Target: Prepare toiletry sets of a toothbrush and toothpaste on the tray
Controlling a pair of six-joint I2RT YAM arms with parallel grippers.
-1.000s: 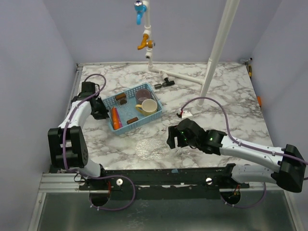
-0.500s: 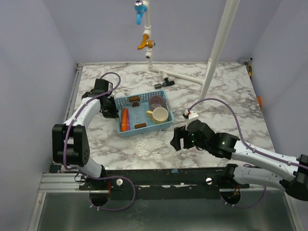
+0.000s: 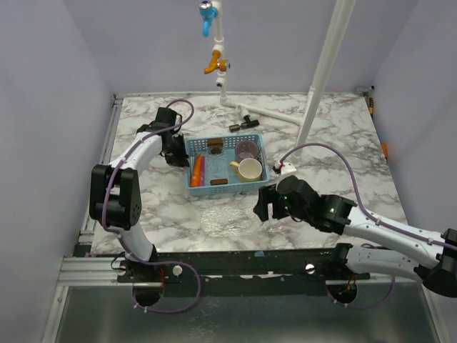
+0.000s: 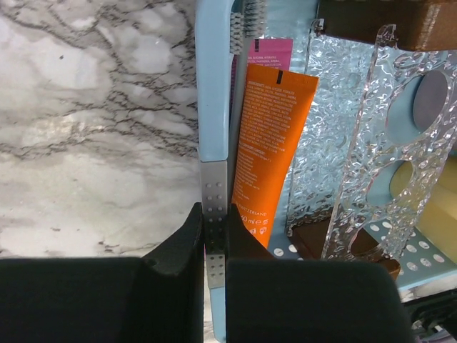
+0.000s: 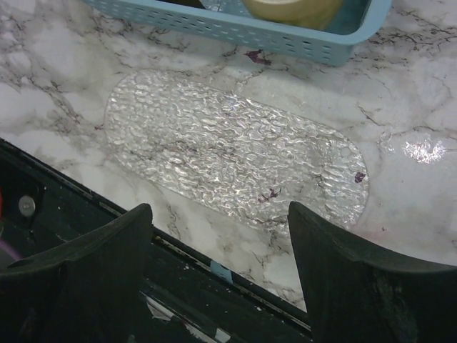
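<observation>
Marble-patterned counter [image 3: 335,143] fills a booth with pale lilac walls [image 3: 43,107]. A white pipe [image 3: 221,86] with a blue and an orange tap hangs at the back, and a white pole [image 3: 325,71] leans to its right.

On the left, my left gripper [image 3: 177,148] has its jaws clamped shut on the left wall of the blue basket [image 3: 227,187]; the left wrist view shows the left gripper [image 4: 213,214] pinching that wall [image 4: 213,107] between both fingers. Just inside the wall lies the toothbrush [image 4: 243,28], bristles at the far end, pressed against the orange toothpaste [image 4: 271,150] tube beside it. From above, the toothpaste [image 3: 196,171] lies along the basket's left side. Further right in the basket are small brown blocks, a purple cup [image 3: 247,150] and a yellow cup [image 3: 250,169].

In front of the basket the clear dimpled tray [image 3: 227,218] lies flat on the counter with nothing on it. My right gripper [image 3: 263,207] hangs at its right end, jaws wide apart and holding nothing; its wrist view looks down on the tray [image 5: 235,150] between the fingers.

Compared with a second ago, the basket has slid right across the counter and turned squarer to the edge, the left arm travelling with it. The right gripper has barely shifted.
</observation>
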